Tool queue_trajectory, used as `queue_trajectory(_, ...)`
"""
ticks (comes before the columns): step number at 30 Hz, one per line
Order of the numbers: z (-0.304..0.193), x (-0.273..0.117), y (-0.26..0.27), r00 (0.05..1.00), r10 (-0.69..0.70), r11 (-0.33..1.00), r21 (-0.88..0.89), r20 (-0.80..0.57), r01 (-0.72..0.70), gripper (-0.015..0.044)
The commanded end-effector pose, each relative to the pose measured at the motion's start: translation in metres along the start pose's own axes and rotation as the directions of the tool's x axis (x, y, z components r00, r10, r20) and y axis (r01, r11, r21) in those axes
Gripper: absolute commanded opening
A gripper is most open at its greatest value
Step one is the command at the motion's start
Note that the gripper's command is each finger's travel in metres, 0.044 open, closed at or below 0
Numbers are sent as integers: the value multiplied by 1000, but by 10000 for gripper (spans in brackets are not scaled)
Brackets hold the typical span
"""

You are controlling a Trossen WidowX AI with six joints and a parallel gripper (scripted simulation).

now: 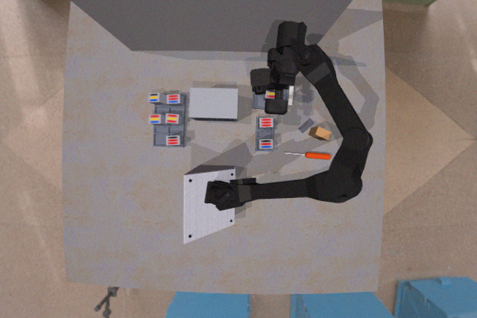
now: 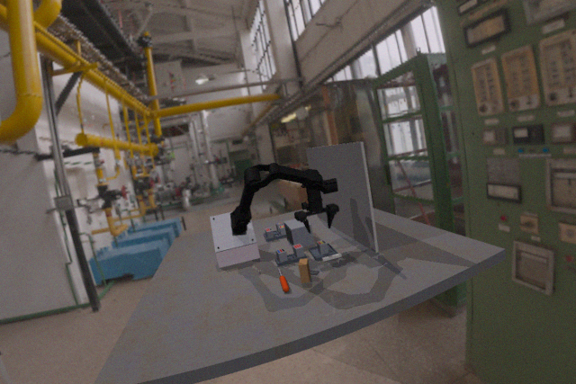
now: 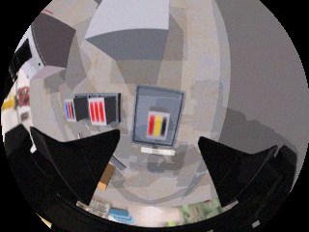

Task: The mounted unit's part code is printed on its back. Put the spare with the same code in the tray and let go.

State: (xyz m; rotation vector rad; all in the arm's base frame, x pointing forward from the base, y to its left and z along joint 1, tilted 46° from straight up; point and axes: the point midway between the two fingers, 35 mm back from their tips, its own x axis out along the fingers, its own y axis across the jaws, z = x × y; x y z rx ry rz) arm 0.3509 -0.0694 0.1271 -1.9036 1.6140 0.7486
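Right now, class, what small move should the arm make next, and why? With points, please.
Probably lift the gripper (image 1: pixel 273 100) (image 2: pixel 319 227) (image 3: pixel 160 138) straight up: its fingers stand wide apart, and the spare with red, yellow and black bars (image 1: pixel 270 94) (image 3: pixel 158 125) sits inside the tray (image 1: pixel 258 103) (image 3: pixel 146 103), touched by neither finger.

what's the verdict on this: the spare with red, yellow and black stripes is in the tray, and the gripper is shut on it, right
The gripper is open, its fingers apart either side, as the wrist view shows; the spare with red, yellow and black stripes is in the tray.
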Motion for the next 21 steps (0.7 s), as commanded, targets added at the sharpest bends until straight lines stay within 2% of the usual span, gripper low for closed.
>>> queue_trajectory(1, -5, -33, 3, 1000, -9, 1000, 13, -10, 9, 440)
queue_trajectory(21, -3, -27, 3, 1000, -8, 1000, 5, -4, 8, 440)
